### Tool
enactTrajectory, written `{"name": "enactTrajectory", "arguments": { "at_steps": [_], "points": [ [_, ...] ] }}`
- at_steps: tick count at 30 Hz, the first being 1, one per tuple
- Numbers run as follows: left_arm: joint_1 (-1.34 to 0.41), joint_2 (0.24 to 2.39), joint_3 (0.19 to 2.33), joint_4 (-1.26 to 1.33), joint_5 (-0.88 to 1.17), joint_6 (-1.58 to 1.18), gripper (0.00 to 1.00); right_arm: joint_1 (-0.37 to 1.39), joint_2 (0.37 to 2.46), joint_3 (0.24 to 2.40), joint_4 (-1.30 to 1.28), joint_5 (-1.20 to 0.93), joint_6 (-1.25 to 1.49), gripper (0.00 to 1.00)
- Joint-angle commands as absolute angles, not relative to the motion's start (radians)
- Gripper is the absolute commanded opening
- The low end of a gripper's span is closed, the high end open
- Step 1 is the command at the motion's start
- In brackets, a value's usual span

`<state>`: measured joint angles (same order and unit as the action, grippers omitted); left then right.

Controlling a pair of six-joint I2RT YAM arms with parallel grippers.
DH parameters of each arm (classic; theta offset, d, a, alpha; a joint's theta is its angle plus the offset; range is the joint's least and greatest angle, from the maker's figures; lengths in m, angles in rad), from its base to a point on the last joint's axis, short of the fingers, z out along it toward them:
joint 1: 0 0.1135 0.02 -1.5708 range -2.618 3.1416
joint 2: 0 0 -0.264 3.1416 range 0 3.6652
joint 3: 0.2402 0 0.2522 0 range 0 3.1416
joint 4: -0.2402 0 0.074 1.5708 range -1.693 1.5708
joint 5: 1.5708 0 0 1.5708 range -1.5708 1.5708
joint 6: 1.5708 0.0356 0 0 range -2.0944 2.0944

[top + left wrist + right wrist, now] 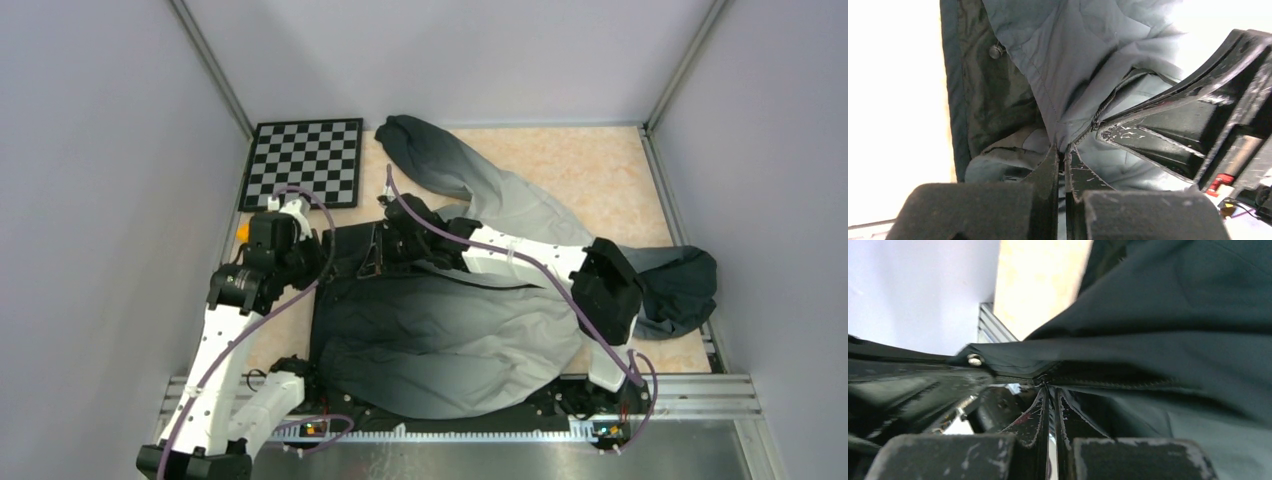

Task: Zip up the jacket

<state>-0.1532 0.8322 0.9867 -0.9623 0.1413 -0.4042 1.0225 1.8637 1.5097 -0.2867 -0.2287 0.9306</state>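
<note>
The jacket lies spread over the table, dark charcoal at its left end and fading to light grey. One sleeve reaches to the back and the dark hood lies at the right. My left gripper is at the jacket's dark left end. In the left wrist view it is shut on a fold of jacket fabric just beside the zipper. My right gripper is close beside it. In the right wrist view it is shut on the jacket's edge, with a stitched seam running off to the right.
A checkerboard lies at the back left, beside the left arm. Grey walls close in both sides and the back. A metal rail runs along the near edge. A snap button sits on the jacket's edge left of the right fingers.
</note>
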Motion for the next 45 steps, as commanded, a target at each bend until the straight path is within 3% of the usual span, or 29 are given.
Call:
{"name": "enactTrajectory", "arguments": {
  "at_steps": [1,8,13,14,16,18,20,22,25,29,33,38,45],
  "points": [
    [-0.140,0.795,1.034,-0.990,-0.068,-0.404,0.00,0.977,1.815,1.326,-0.623,-0.020,0.845,0.00],
    [-0.140,0.755,1.003,-0.910,-0.095,-0.384,0.00,0.888,1.706,1.159,-0.674,0.043,0.541,0.00],
    [-0.140,0.723,0.928,-0.781,0.220,-0.376,0.00,0.948,1.638,1.225,-0.484,-0.127,0.549,0.00],
    [-0.140,0.724,0.916,-0.755,0.310,-0.379,0.11,0.947,1.650,1.249,-0.454,-0.150,0.571,0.00],
    [-0.140,0.727,0.875,-0.698,0.485,-0.393,0.42,0.946,1.672,1.290,-0.398,-0.179,0.604,0.00],
    [-0.140,0.728,0.827,-0.653,0.604,-0.434,0.60,0.944,1.683,1.305,-0.333,-0.212,0.649,0.00],
    [-0.140,0.729,0.801,-0.641,0.664,-0.463,0.69,0.942,1.682,1.292,-0.222,-0.279,0.695,0.00],
    [-0.140,0.714,0.783,-0.643,0.659,-0.491,0.71,0.940,1.683,1.281,-0.125,-0.320,0.747,0.00],
    [-0.139,0.665,0.784,-0.663,0.593,-0.535,0.77,0.938,1.689,1.275,0.028,-0.335,0.816,0.00],
    [-0.140,0.592,0.771,-0.679,0.460,-0.627,0.86,0.937,1.723,1.329,0.048,-0.330,0.853,0.00],
    [-0.140,0.565,0.745,-0.676,0.409,-0.652,0.88,0.937,1.734,1.333,0.048,-0.340,0.851,0.00],
    [-0.140,0.618,0.769,-0.664,0.348,-0.619,0.76,0.936,1.722,1.299,0.082,-0.368,0.856,0.00],
    [-0.140,0.713,0.780,-0.618,0.327,-0.589,0.77,0.934,1.709,1.273,0.105,-0.396,0.851,0.00]
  ]
}}
